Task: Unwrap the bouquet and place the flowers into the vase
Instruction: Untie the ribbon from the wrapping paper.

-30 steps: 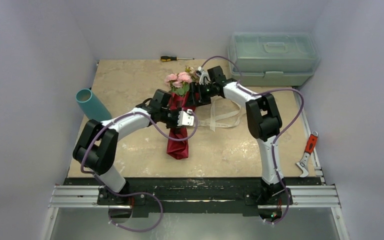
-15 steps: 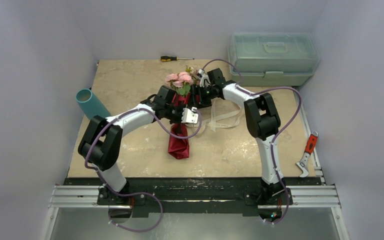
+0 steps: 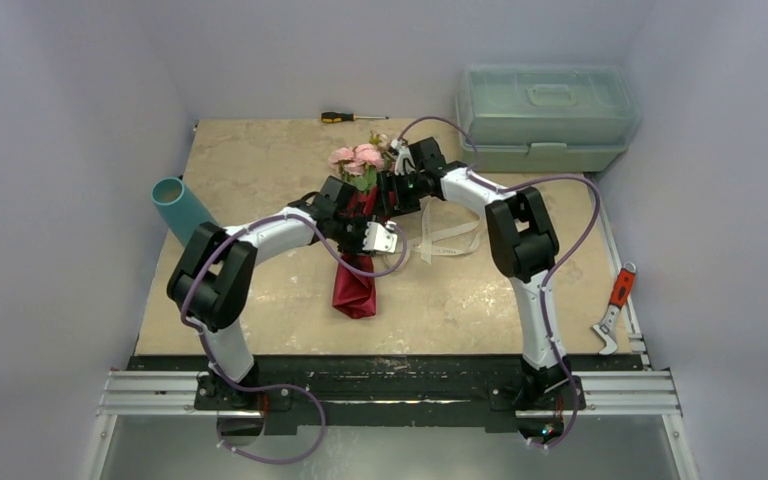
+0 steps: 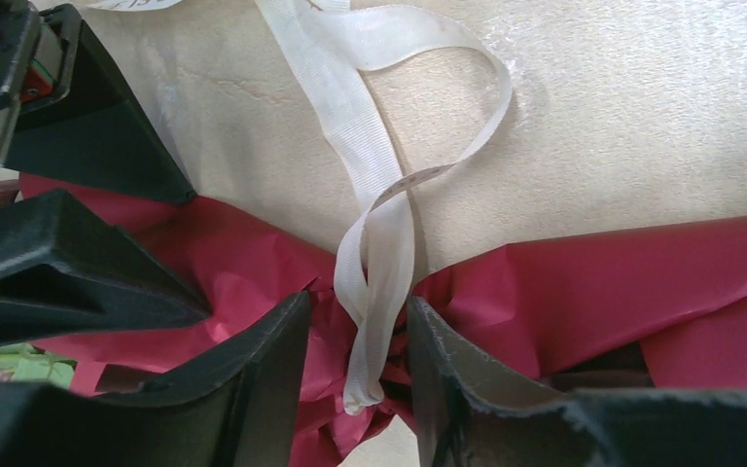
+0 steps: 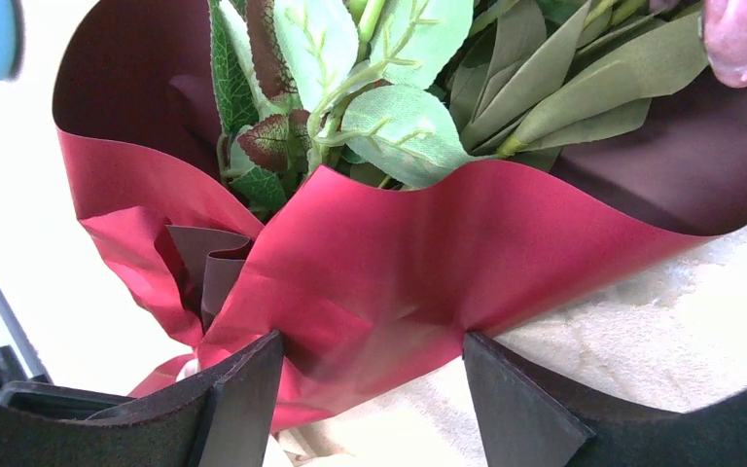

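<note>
Left tool [image 4: 357, 304], jaws narrowly apart, straddles the ribbon [image 4: 374, 253] at the bouquet's [image 3: 356, 285] waist. Right tool [image 5: 371, 339] gapes astride the paper [image 5: 379, 253] by the blooms [image 3: 358, 158]. Bouquet lies on the counter [image 3: 260, 160], blooms far, between both; vase [image 3: 182, 208] well left.

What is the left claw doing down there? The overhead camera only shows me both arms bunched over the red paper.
Observer: The left wrist view shows the left claw straddling the cream ribbon, one strand running between its fingers over crumpled maroon paper.
Operator: Is it pinching that strand?
Observer: I cannot tell; the fingers stand close on either side of it.
Operator: And the other one?
Observer: The right wrist view shows the right claw open, a fold of the paper between its fingers, green leaves sticking out above.
</note>
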Tool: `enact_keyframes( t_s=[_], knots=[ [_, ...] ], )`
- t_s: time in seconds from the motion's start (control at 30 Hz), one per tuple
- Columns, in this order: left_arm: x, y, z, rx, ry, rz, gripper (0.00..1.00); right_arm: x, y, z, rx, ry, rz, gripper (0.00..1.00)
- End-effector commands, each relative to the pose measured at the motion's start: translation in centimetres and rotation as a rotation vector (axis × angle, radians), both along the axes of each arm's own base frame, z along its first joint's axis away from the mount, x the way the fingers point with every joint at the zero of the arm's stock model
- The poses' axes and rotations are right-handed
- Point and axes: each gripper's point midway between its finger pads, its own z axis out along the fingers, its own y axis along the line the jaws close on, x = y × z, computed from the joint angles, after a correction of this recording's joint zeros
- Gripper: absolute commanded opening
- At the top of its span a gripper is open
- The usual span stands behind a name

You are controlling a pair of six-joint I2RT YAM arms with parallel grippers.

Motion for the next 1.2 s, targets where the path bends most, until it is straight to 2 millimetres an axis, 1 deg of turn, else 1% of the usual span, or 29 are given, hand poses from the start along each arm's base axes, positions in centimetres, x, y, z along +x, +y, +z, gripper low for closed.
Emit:
enact_keyframes(
  t_s=[0.0, 0.1, 0.2, 0.27, 0.37, 0.43, 0.47, 0.5, 0.53, 0.57, 0.6, 0.67, 0.7, 0.73, 0.77, 0.8, 0.9, 0.97, 1.07, 1.17],
  knots=[
    [-0.2, 1.2, 0.5, 0.023, 0.009, 0.060, 0.43, 0.8, -1.1, -1.6, -0.142, -0.082, -0.013, 0.71],
    [0.0, 1.6, 1.5, -0.004, -0.004, 0.094, 0.42, 0.8, -1.4, -2.1, -0.172, -0.093, -0.010, 0.70],
    [0.1, 1.8, 1.9, -0.024, 0.006, 0.120, 0.35, 0.7, -1.6, -2.5, -0.194, -0.096, -0.007, 0.70],
    [0.1, 1.9, 1.5, -0.016, 0.026, 0.128, 0.31, 0.7, -1.7, -2.7, -0.203, -0.097, -0.005, 0.69],
    [-0.2, 2.3, 0.3, 0.008, 0.057, 0.132, 0.32, 0.8, -1.7, -2.8, -0.208, -0.095, -0.004, 0.69],
    [-0.1, 2.5, -0.2, 0.017, 0.064, 0.138, 0.31, 0.8, -1.6, -2.8, -0.207, -0.096, -0.003, 0.69],
    [-0.1, 2.5, -0.2, 0.017, 0.065, 0.140, 0.28, 0.9, -1.6, -2.7, -0.206, -0.098, -0.003, 0.69],
    [0.1, 2.4, -0.1, 0.014, 0.066, 0.143, 0.23, 0.9, -1.6, -2.7, -0.207, -0.099, -0.004, 0.69],
    [0.2, 2.2, 0.5, 0.003, 0.064, 0.142, 0.15, 0.9, -1.6, -2.7, -0.208, -0.099, -0.004, 0.69],
    [0.3, 1.8, 1.5, -0.020, 0.054, 0.141, 0.01, 1.0, -1.6, -2.7, -0.209, -0.101, -0.005, 0.69],
    [0.8, 1.2, 3.2, -0.068, 0.033, 0.152, 0.00, 1.0, -1.7, -2.8, -0.213, -0.101, -0.005, 0.69],
    [1.9, -0.3, 7.9, -0.213, -0.027, 0.196, 0.00, 1.0, -1.8, -2.8, -0.218, -0.103, -0.007, 0.69],
    [2.8, -1.2, 10.5, -0.299, -0.074, 0.216, 0.00, 1.0, -1.8, -2.7, -0.221, -0.105, -0.008, 0.69],
    [3.3, -1.7, 12.3, -0.367, -0.089, 0.250, 0.00, 1.1, -1.8, -2.6, -0.221, -0.113, -0.011, 0.69],
    [3.7, -1.9, 13.3, -0.414, -0.085, 0.282, 0.00, 1.1, -1.8, -2.6, -0.224, -0.117, -0.012, 0.69],
    [3.6, -2.1, 13.4, -0.428, -0.067, 0.292, 0.00, 1.2, -1.8, -2.6, -0.227, -0.122, -0.014, 0.69],
    [3.5, -1.6, 11.3, -0.406, 0.012, 0.341, 0.00, 1.2, -1.8, -2.5, -0.230, -0.123, -0.012, 0.68],
    [3.5, -1.0, 10.4, -0.411, 0.036, 0.374, 0.00, 1.2, -1.8, -2.3, -0.234, -0.132, -0.009, 0.68],
    [2.5, -0.2, 8.7, -0.390, 0.063, 0.388, 0.00, 1.1, -1.9, -1.9, -0.233, -0.138, -0.003, 0.68],
    [2.2, 0.4, 7.3, -0.370, 0.088, 0.401, 0.00, 1.0, -2.0, -1.5, -0.232, -0.148, 0.004, 0.68]
  ],
)
